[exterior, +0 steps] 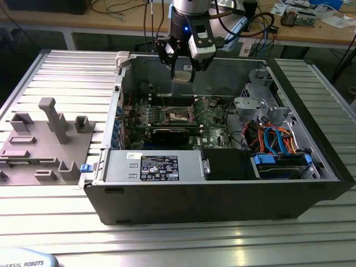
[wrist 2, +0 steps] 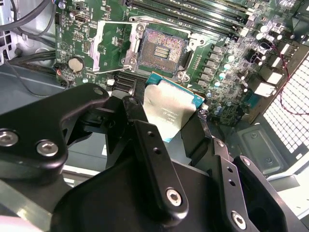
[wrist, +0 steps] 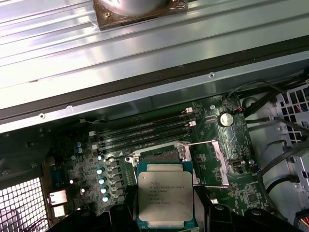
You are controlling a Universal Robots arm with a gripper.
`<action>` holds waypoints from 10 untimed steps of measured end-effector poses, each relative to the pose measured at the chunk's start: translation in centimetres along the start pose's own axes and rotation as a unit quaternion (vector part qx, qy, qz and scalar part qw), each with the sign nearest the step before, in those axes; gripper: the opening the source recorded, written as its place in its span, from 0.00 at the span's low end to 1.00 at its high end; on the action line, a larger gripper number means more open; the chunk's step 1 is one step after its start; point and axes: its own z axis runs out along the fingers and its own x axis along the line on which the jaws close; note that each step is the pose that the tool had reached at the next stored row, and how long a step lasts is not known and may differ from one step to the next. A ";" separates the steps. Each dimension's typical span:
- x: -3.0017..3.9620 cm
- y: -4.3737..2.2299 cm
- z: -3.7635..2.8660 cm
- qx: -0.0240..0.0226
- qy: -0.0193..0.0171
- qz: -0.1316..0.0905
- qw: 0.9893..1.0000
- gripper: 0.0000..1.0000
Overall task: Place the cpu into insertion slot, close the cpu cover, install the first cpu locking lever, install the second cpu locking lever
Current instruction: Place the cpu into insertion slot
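Aloft, the gripper [wrist 2: 166, 111] tight on the cpu [wrist: 165, 195]; insertion slot [wrist 2: 161, 48] bare in the second wrist view.

Your exterior view looks down on the whole computer case [exterior: 167, 200], arm [exterior: 189, 11] at twelve o'clock; both wrist views share the socket [wrist 2: 161, 48] up close.

Cluttered wooden desks [exterior: 100, 22] stand behind the ribbed metal table [exterior: 167, 245] (glinting).

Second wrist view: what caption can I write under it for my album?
The gripper holds the cpu above the bare insertion slot, with the cpu cover swung open.
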 end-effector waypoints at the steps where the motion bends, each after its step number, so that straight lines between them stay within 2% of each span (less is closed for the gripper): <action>1: 0.00 0.00 0.00 0.000 0.000 0.000 1.000 0.54; 10: 0.00 0.00 0.00 0.000 0.000 0.004 1.000 0.54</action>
